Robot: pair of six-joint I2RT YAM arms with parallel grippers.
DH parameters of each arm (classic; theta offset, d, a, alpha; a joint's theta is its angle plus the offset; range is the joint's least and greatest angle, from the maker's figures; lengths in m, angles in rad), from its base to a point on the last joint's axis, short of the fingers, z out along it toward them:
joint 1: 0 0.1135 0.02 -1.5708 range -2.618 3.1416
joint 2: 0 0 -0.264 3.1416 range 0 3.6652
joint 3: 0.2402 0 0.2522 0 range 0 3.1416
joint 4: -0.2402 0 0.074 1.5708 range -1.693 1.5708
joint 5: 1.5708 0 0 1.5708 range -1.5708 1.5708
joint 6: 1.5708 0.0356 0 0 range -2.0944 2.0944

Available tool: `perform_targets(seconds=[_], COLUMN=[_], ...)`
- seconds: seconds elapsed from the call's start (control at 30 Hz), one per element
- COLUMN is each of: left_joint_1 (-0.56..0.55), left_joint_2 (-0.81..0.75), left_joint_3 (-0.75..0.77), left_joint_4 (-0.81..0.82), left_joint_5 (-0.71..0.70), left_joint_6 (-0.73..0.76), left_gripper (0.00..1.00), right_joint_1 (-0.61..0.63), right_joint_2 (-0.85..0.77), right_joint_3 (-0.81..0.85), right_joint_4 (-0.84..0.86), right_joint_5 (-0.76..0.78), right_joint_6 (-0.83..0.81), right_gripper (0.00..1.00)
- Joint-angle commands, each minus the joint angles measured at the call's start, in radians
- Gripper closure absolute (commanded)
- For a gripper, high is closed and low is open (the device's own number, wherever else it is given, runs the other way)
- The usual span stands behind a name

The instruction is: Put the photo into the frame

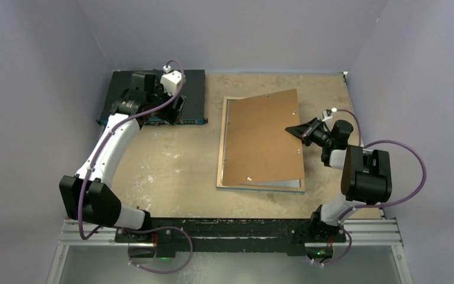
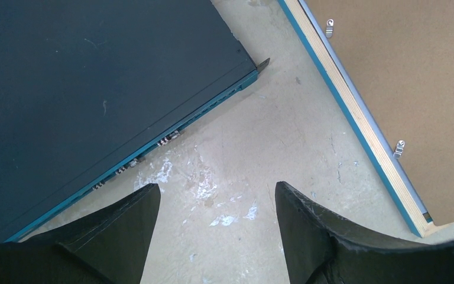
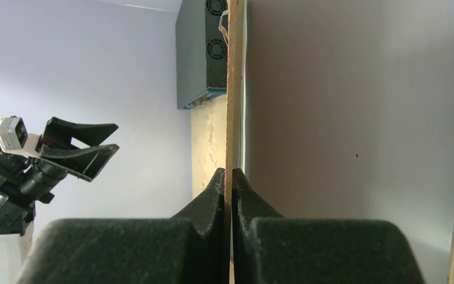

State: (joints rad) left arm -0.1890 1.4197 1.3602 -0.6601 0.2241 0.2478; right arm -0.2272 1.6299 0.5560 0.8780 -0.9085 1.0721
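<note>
Right gripper [image 1: 291, 129] is clamped on the right edge of the board [image 1: 260, 139], which sits skewed over the frame [image 1: 223, 154] mid-table, long axis 12–6. Left gripper [image 2: 217, 198], fingers apart, hovers at 10 o'clock by the box [image 1: 195, 80], with the frame toward 3. Photo not visible, maybe under the board.

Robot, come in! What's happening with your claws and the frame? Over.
Left claw open, empty. Right claw shut on brown board, askew over frame. Photo not in sight.

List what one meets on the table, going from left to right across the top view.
Box → frame's left rim → board → right gripper, shut on the board's right edge. The left gripper overlaps the box, so it is left out.
</note>
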Motion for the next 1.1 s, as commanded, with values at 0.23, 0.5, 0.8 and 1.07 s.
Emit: perform_targets(seconds=[0.23, 0.5, 0.8, 1.07], left_joint_1=[0.006, 0.006, 0.006, 0.005], left_joint_2=[-0.003, 0.002, 0.004, 0.008], left_joint_3=[-0.015, -0.004, -0.006, -0.024], left_joint_4=[0.039, 0.038, 0.040, 0.045], left_joint_5=[0.018, 0.019, 0.023, 0.041], left_joint_6=[0.010, 0.010, 0.009, 0.000], left_gripper=[0.31, 0.32, 0.32, 0.32], right_joint_1=[0.006, 0.019, 0.038, 0.066], right_joint_2=[0.018, 0.041, 0.046, 0.014], right_joint_3=[0.092, 0.094, 0.073, 0.112], right_joint_4=[0.026, 0.041, 0.026, -0.109], right_joint_5=[-0.026, -0.018, 0.007, 0.077], right_joint_6=[-0.007, 0.005, -0.019, -0.129], right_gripper=[1.00, 1.00, 1.00, 1.00])
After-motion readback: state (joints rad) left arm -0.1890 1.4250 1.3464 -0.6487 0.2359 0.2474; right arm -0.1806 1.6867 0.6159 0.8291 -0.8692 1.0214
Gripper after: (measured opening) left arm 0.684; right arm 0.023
